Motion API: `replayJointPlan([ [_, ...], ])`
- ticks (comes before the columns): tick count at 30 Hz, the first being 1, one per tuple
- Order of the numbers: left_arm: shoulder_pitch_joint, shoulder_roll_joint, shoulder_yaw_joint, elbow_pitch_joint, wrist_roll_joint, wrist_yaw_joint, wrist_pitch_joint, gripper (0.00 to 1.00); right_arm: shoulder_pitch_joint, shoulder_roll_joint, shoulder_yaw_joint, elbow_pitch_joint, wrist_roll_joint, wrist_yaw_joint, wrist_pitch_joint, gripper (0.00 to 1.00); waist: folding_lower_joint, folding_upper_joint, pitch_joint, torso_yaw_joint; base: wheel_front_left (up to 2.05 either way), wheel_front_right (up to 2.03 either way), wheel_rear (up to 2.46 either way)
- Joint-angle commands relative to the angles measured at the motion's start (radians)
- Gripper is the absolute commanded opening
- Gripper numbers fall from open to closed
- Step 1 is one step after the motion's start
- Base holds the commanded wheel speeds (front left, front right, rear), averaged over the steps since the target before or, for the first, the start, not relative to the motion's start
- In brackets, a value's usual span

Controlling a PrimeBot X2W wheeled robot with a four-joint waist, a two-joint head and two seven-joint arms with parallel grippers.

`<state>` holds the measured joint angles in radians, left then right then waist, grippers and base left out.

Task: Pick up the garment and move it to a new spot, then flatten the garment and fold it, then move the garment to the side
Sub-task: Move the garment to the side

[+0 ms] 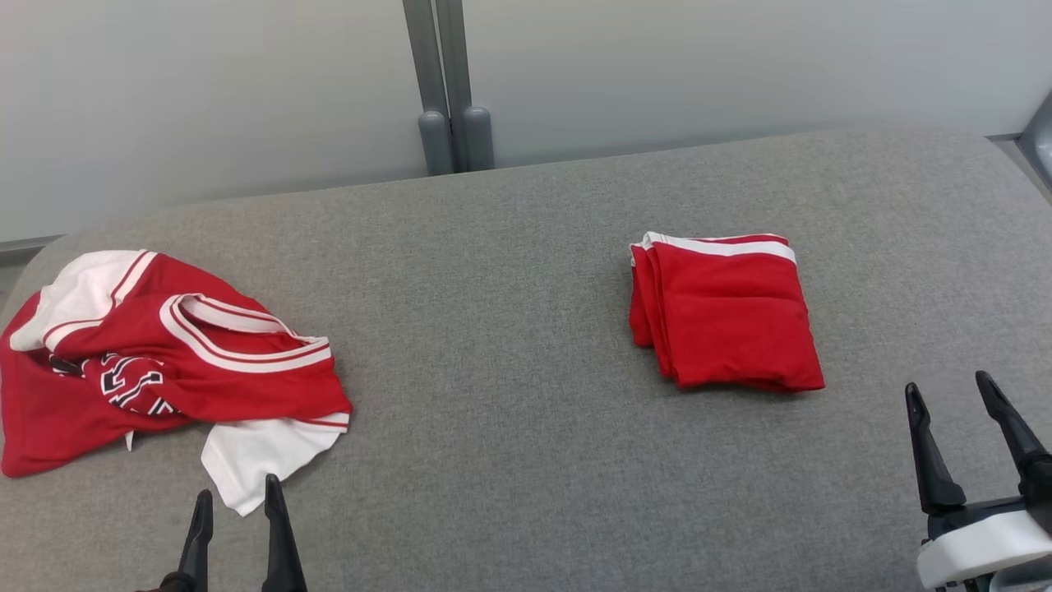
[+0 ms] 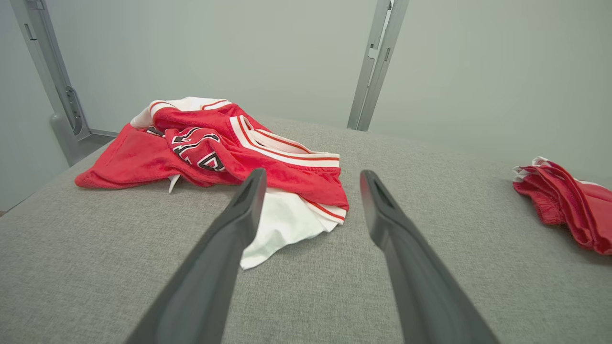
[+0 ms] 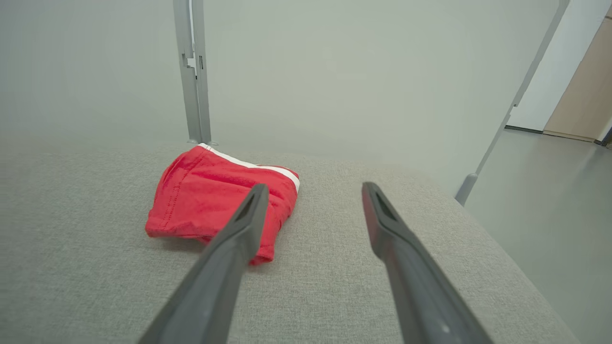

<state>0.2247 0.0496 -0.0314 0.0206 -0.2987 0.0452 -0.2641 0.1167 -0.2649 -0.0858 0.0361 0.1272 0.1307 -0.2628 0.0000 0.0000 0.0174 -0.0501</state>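
Cloth is what we are dealing with here: a crumpled red jersey (image 1: 164, 353) is lying in a heap at nine o'clock on the grey padded table (image 1: 509, 427). A folded red garment (image 1: 727, 316) is sitting flat at about two o'clock, well apart from it. We are judging the heap to be the piece awaiting work, since the other is looking finished.

Our left gripper (image 1: 237, 487) is hovering at seven o'clock, just beside the jersey's white flap (image 1: 255, 456), its jaws spread wide and gripping nothing. Our right gripper (image 1: 947, 381) is sitting at four o'clock, near the folded piece but not touching it, likewise gaping wide and empty.

We are expecting the jersey to behave as a light, limp, slightly slick knit. It is likely going to sag, trail and unfold as it is rising, and a shallow pinch is risking one layer slipping free. We are therefore favouring a hold on the striped ribbed band (image 1: 246, 345), at twelve o'clock from the left gripper, where the fabric is looking doubled and firmer. The white flap's near edge is offering a second option. Nothing here is looking fragile, so a firm squeeze is doing no harm.
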Motion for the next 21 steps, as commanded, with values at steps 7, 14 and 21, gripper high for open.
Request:
replayJointPlan([
  [7, -0.013, 0.002, -0.013, -0.002, 0.008, 0.001, 0.0, 1.0, -0.016, -0.005, 0.013, 0.02, 0.011, 0.0, -0.003, 1.0, 0.0, 0.0, -0.005, -0.003, 0.0, 0.0, 0.0],
  [14, -0.017, 0.002, -0.007, -0.003, 0.016, -0.003, 0.0, 1.0, -0.015, 0.004, 0.013, 0.015, 0.008, 0.0, -0.003, 1.0, 0.0, 0.0, -0.003, 0.003, 0.0, 0.0, 0.0],
  [21, -0.01, 0.002, -0.008, -0.01, 0.009, 0.006, 0.0, 1.0, -0.029, 0.013, 0.006, 0.022, 0.028, 0.0, -0.003, 1.0, 0.0, 0.0, 0.002, 0.011, 0.0, 0.0, 0.0],
])
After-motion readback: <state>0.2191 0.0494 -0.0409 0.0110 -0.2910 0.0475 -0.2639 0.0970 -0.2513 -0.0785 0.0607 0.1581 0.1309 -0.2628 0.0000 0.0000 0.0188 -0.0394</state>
